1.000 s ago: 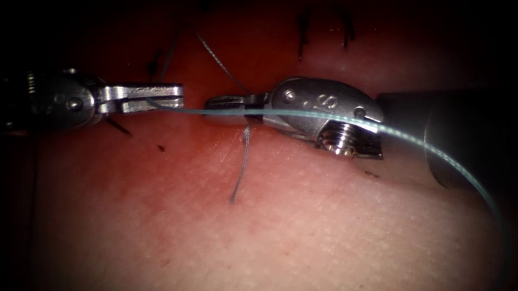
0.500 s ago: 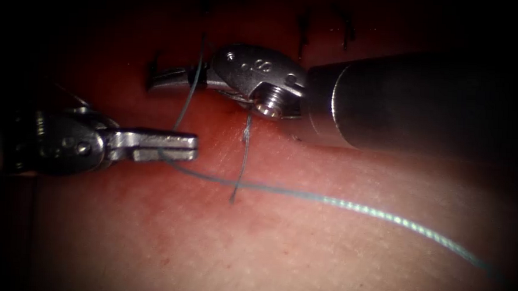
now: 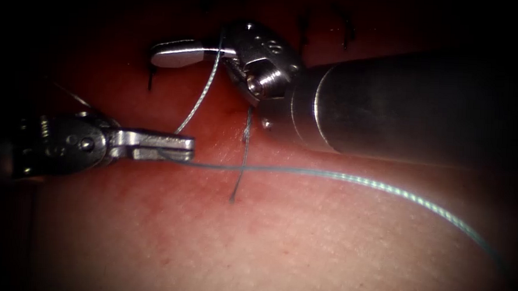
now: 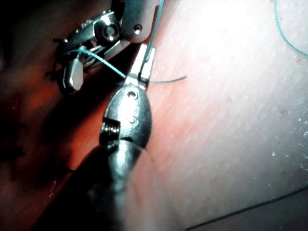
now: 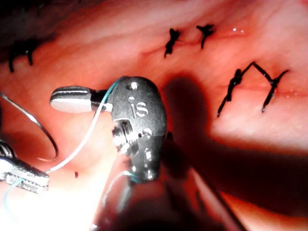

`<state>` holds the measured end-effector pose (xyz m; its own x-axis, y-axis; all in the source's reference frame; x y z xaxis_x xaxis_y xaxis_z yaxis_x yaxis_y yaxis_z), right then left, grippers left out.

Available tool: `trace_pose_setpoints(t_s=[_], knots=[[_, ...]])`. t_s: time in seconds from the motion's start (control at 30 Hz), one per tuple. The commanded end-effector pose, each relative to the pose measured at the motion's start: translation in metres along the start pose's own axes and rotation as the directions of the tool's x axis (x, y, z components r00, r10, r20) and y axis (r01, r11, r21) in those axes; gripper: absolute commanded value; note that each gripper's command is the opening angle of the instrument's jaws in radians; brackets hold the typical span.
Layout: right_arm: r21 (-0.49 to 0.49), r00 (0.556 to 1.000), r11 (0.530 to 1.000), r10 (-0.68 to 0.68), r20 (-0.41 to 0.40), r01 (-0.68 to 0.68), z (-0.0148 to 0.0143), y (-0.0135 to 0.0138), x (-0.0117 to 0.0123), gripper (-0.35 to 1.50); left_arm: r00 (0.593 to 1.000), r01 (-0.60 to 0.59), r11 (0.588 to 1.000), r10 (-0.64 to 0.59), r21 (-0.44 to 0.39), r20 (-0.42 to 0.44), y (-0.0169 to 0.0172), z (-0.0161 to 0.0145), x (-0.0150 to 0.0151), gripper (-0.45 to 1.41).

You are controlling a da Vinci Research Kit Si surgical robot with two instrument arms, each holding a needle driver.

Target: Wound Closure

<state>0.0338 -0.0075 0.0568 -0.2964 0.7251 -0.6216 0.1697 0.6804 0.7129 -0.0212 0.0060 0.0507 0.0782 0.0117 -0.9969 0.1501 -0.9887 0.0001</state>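
Right tool (image 3: 178,52) risen; left tool (image 3: 177,148) pinching thin thread (image 3: 351,179).

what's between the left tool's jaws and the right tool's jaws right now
A stretch of thread runs from the left tool, shut on it, up to the right tool, over red tissue. The endoscope view shows it; the left wrist view agrees.

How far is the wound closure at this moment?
Done: dark stitches sit in the tissue. In hand: left tool shut on the thread, which crosses the right tool; a tail leaves the tissue. The likely needle lies free. Left: this stitch seems untied.
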Motion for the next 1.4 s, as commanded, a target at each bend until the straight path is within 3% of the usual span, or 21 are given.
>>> trace_pose_setpoints(t_s=[0.03,0.23,0.47,0.77,1.1,1.17,1.27,1.4], knots=[[-0.004,1.000,1.000,0.010,-0.005,-0.010,0.0006,0.0001,0.0003,-0.35,1.000,0.003,1.000,-0.003,0.000,0.001,-0.0005,0.0004,-0.0008,-0.45],[-0.006,0.998,0.998,0.063,0.006,-0.063,-0.0006,-0.0018,0.0012,-0.35,1.000,0.000,1.000,0.000,-0.003,0.006,-0.0013,-0.0006,-0.0023,-0.45],[0.099,0.991,0.994,0.032,0.132,-0.046,-0.0021,-0.0033,0.0013,-0.35,1.000,0.007,1.000,-0.007,0.012,-0.006,-0.0024,-0.0013,-0.0029,-0.45],[0.209,0.972,0.978,-0.032,0.233,-0.017,-0.0027,-0.0050,0.0012,-0.35,1.000,0.015,0.999,-0.015,0.036,-0.005,-0.0041,-0.0011,-0.0042,-0.45],[0.458,0.892,0.889,-0.194,0.409,-0.016,-0.0014,-0.0061,0.0006,-0.35,1.000,0.024,0.998,-0.025,0.057,0.005,-0.0057,0.0005,-0.0055,-0.45],[0.494,0.874,0.869,-0.219,0.434,-0.028,-0.0011,-0.0065,0.0005,-0.16,1.000,0.023,0.998,-0.023,0.061,0.007,-0.0059,0.0008,-0.0058,-0.45],[0.533,0.860,0.846,-0.253,0.444,-0.027,-0.0006,-0.0069,0.0005,0.25,1.000,0.022,0.998,-0.023,0.065,0.009,-0.0062,0.0011,-0.0061,-0.45],[0.583,0.832,0.811,-0.293,0.471,-0.044,-0.0003,-0.0073,0.0003,0.57,1.000,0.022,0.998,-0.023,0.066,0.010,-0.0062,0.0013,-0.0060,-0.45]])
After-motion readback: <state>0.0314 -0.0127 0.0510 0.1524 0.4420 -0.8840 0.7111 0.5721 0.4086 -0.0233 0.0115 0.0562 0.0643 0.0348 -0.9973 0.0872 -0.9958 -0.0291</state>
